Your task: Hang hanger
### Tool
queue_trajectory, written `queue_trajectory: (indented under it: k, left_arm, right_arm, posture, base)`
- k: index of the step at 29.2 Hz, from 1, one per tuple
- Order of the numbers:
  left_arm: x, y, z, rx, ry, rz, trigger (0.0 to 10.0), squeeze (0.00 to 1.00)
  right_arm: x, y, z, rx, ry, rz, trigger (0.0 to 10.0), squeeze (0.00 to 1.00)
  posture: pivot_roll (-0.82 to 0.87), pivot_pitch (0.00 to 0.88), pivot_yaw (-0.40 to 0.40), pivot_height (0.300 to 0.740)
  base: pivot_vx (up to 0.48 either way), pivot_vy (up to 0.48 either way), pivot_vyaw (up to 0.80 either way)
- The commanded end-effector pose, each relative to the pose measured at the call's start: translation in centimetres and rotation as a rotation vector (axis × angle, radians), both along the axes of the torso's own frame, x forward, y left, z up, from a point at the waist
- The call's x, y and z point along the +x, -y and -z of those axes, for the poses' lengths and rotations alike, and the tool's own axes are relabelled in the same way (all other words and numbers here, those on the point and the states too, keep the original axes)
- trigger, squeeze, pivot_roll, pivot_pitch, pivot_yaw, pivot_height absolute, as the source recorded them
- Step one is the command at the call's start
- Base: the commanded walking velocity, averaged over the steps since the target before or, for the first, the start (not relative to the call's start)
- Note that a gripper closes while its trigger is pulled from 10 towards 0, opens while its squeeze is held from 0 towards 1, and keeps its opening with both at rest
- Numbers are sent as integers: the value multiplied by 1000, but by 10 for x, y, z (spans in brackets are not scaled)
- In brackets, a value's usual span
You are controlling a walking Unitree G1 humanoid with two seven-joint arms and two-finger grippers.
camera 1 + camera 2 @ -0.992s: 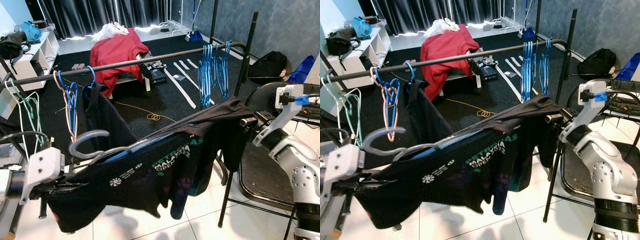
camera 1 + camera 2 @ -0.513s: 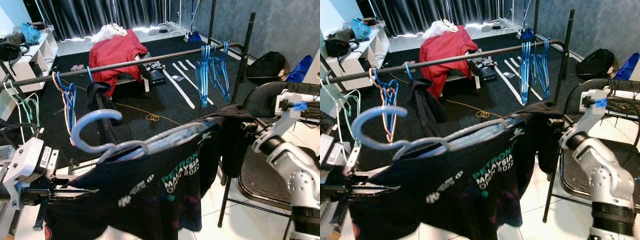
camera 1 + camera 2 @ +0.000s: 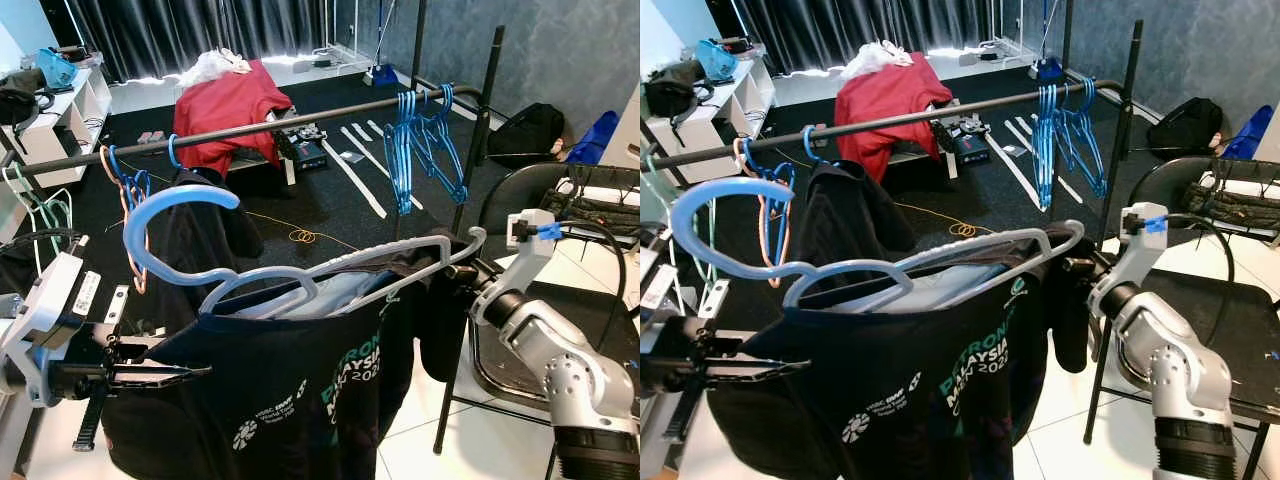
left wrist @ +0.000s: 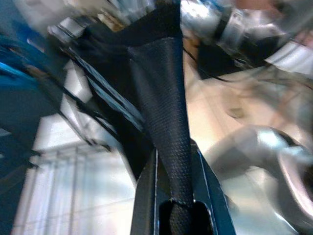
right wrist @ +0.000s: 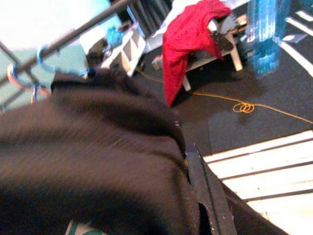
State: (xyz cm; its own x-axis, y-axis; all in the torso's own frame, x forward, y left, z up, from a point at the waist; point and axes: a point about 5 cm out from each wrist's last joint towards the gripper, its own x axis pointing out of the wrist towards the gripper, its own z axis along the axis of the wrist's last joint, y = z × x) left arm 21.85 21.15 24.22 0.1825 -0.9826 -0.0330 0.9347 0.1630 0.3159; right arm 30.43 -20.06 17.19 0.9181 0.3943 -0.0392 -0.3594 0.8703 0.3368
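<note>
A pale blue hanger (image 3: 300,285) carries a black printed T-shirt (image 3: 300,400) and is held up in front of the dark clothes rail (image 3: 280,122), its hook (image 3: 165,225) upright and level with the rail. My left gripper (image 3: 170,374) is shut on the shirt's left sleeve; in the left wrist view black fabric (image 4: 164,122) runs between the fingers. My right gripper (image 3: 458,272) is shut on the shirt's right shoulder beside the hanger's end, mostly buried in the fabric (image 5: 98,161) with one finger (image 5: 208,196) showing.
On the rail hang a black garment (image 3: 200,215), blue and pink hangers (image 3: 125,185) to its left and a bunch of blue hangers (image 3: 415,140) near the right post (image 3: 470,170). A black chair (image 3: 520,330) stands at the right. A red cloth (image 3: 225,105) covers a bench beyond.
Hanger and shirt have tilted, the left end rising and the right end dropping. The view has shifted a little.
</note>
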Motion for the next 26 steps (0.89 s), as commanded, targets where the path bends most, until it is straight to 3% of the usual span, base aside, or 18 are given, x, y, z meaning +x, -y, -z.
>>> queue_trajectory:
  k: [1, 2, 3, 6, 7, 9, 13, 14, 15, 16, 17, 18, 19, 24, 25, 26]
  left_arm:
    - [15, 15, 3, -75, 41, -103, 10000, 0]
    - [15, 15, 3, -75, 41, -103, 10000, 0]
    - [22, 21, 6, -96, 50, -152, 10000, 0]
    - [26, 25, 9, -104, 54, -180, 10000, 0]
    - [36, 28, 19, -28, 68, -245, 10000, 0]
    - [42, 22, 24, 115, 104, -286, 10000, 0]
    - [46, -2, 30, 427, 137, -309, 10000, 0]
    - [47, -7, 31, 480, 138, -315, 10000, 0]
    - [47, -16, 33, 586, 146, -319, 10000, 0]
    - [47, -16, 33, 586, 146, -319, 10000, 0]
    - [49, -26, 34, 702, 144, -329, 10000, 0]
    - [49, -26, 34, 702, 144, -329, 10000, 0]
    - [50, -32, 35, 781, 146, -340, 10000, 0]
    - [50, -36, 29, 841, 151, -323, 10000, 0]
    - [50, -30, 19, 851, 171, -275, 10000, 0]
    - [50, -30, 19, 851, 171, -275, 10000, 0]
  right_arm:
    - [-2, -18, 4, -34, 25, -48, 10000, 0]
    - [-2, -18, 4, -34, 25, -48, 10000, 0]
    - [-4, -22, 0, -28, 54, -83, 10000, 1000]
    - [-6, -25, -3, -22, 72, -106, 10000, 1000]
    - [-15, -30, -11, -50, 115, -234, 10000, 1000]
    - [-27, -17, -15, -120, 141, -339, 10000, 1000]
    - [-63, -1, -10, -289, 76, -601, 10000, 1000]
    - [-71, -2, -7, -314, 50, -657, 10000, 1000]
    - [-86, -7, -7, -323, 24, -771, 10000, 1000]
    - [-86, -7, -7, -323, 24, -771, 10000, 1000]
    - [-98, -15, -10, -315, 28, -862, 10000, 1000]
    - [-98, -15, -10, -315, 28, -862, 10000, 1000]
    - [-106, -21, -13, -309, 36, -922, 10000, 1000]
    - [-101, -26, -18, -312, 94, -882, 10000, 1000]
    - [-83, -23, -28, -303, 192, -742, 10000, 1000]
    - [-83, -23, -28, -303, 192, -742, 10000, 1000]
  posture:
    - [-121, 0, 80, 740]
    - [-121, 0, 80, 740]
    - [-121, 0, 80, 740]
    - [-121, 0, 76, 740]
    - [-124, 0, 72, 740]
    - [-124, 0, 73, 740]
    - [-129, 0, 87, 740]
    - [-129, 0, 87, 740]
    - [-132, 0, 94, 740]
    - [-132, 0, 94, 740]
    - [-132, 0, 97, 740]
    - [-132, 0, 97, 740]
    - [-132, 0, 97, 740]
    - [-132, 0, 109, 740]
    - [-128, 0, 113, 740]
    - [-128, 0, 113, 740]
  base:
    - [0, 0, 0]
    - [0, 0, 0]
    - [0, 0, 0]
    - [0, 0, 0]
    - [0, 0, 0]
    - [0, 0, 0]
    - [0, 0, 0]
    - [0, 0, 0]
    - [0, 0, 0]
    - [0, 0, 0]
    - [0, 0, 0]
    - [0, 0, 0]
    - [0, 0, 0]
    - [0, 0, 0]
    - [0, 0, 0]
    - [0, 0, 0]
